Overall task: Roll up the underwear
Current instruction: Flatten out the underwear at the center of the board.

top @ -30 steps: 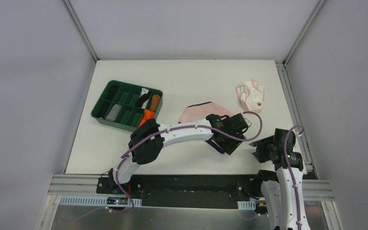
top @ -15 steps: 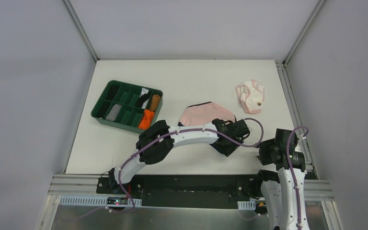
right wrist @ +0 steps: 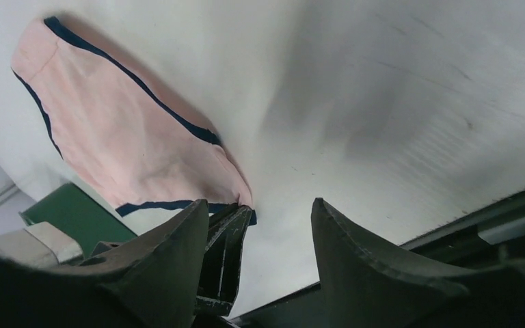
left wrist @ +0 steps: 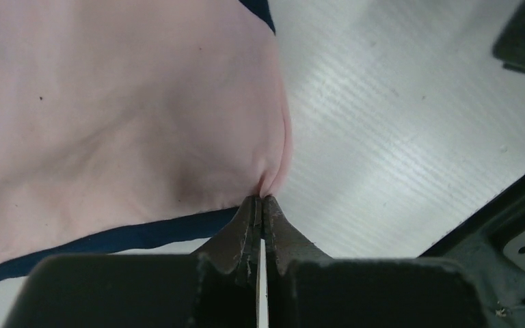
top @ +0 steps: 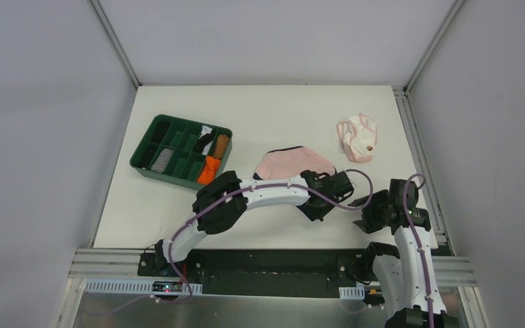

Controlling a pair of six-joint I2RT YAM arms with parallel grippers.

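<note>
While your left pincer [left wrist: 260, 199] is squeezed tight on a little fold at the corner of the pink underwear [left wrist: 109, 116], the rest of that cloth lies on the table [left wrist: 396, 123], spreading out ahead of the tips and to their left. Your right pincer [right wrist: 260, 205] stands wide with nothing in it, just beside the left one. The paler underwear [top: 357, 138] lies crumpled well beyond both pincers, apart from the pink one.

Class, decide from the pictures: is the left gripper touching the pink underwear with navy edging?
Touching. The left wrist view shows the left gripper shut on a pinched corner of the pink underwear, with the fabric puckering right at its tips.
</note>
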